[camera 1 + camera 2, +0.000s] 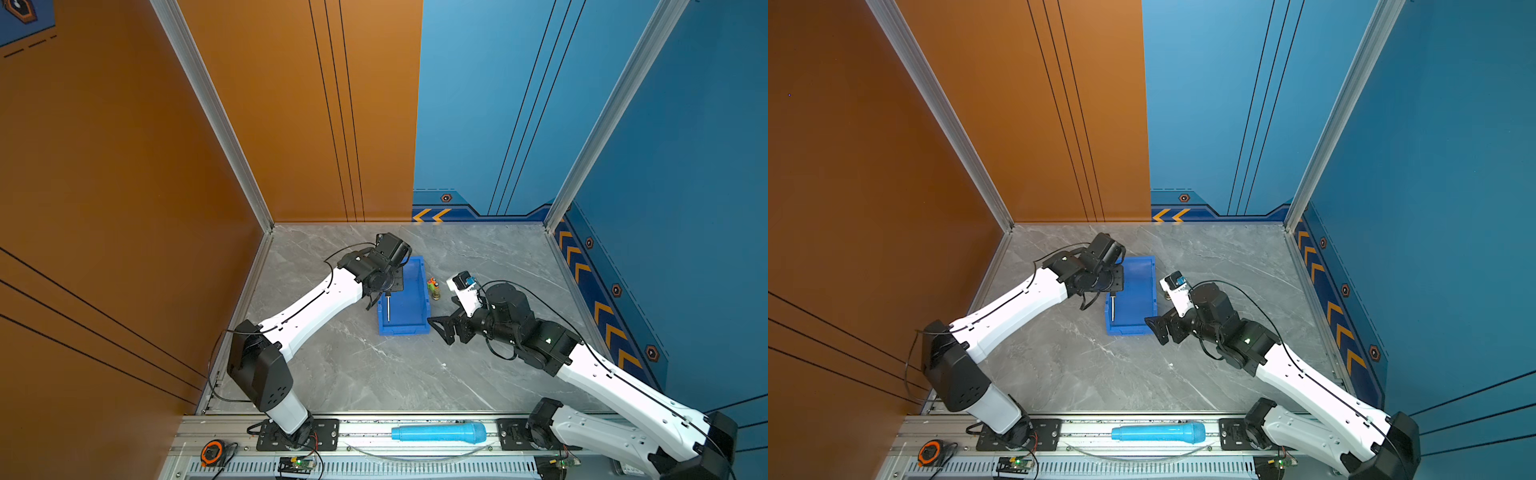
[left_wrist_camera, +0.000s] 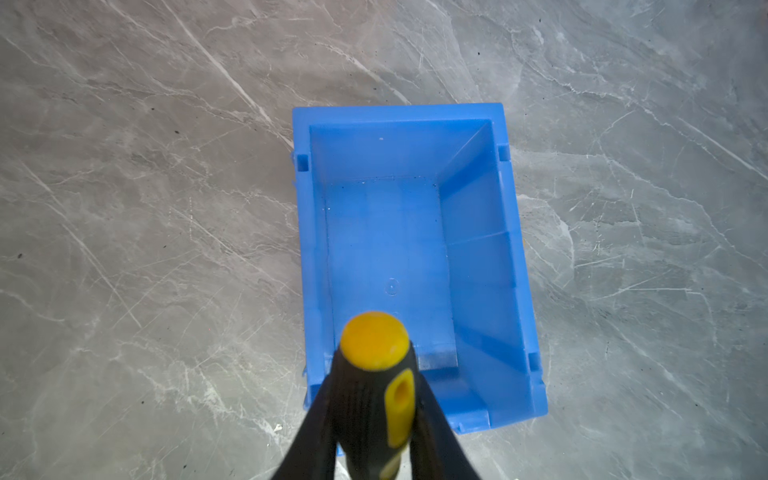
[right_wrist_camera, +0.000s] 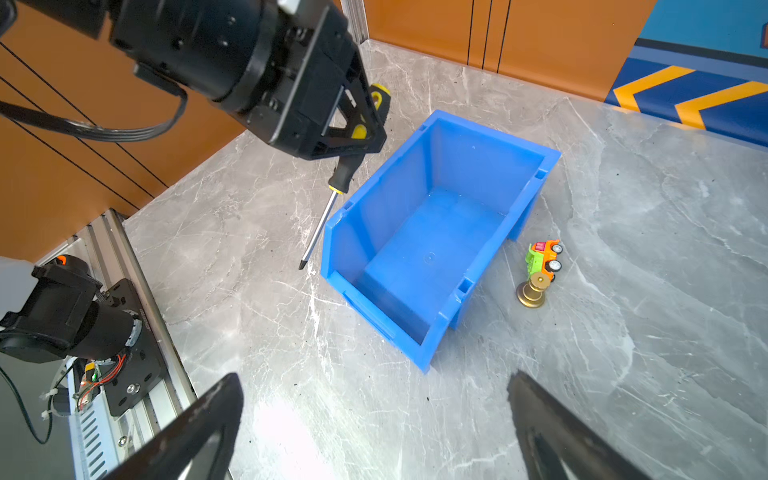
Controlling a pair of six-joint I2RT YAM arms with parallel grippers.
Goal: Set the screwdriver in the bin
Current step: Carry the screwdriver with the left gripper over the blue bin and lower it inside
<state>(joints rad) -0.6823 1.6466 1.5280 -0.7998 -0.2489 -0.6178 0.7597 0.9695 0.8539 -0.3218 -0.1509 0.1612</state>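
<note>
Black and yellow are showing between the closed fingers of the left end effector (image 1: 386, 291), which is clamping the screwdriver (image 1: 388, 309) by its handle, left of centre in both top views. The thin silver shaft is sticking out past the fingertips and pointing toward the lower edge of the frame. It is hanging along the left wall of the bin (image 1: 409, 330); I cannot tell whether its tip is hovering inside that wall or just outside it. The bin is sitting on the grey marbled surface (image 1: 374, 374) at mid-frame. Just right of it, a small toy truck (image 1: 432, 284) and a brass-coloured piece (image 1: 436, 296) are standing side by side. Further right, the right end effector (image 1: 439, 331) is hovering near the bin's lower right corner, its jaws spread wide and gripping nothing.
</note>
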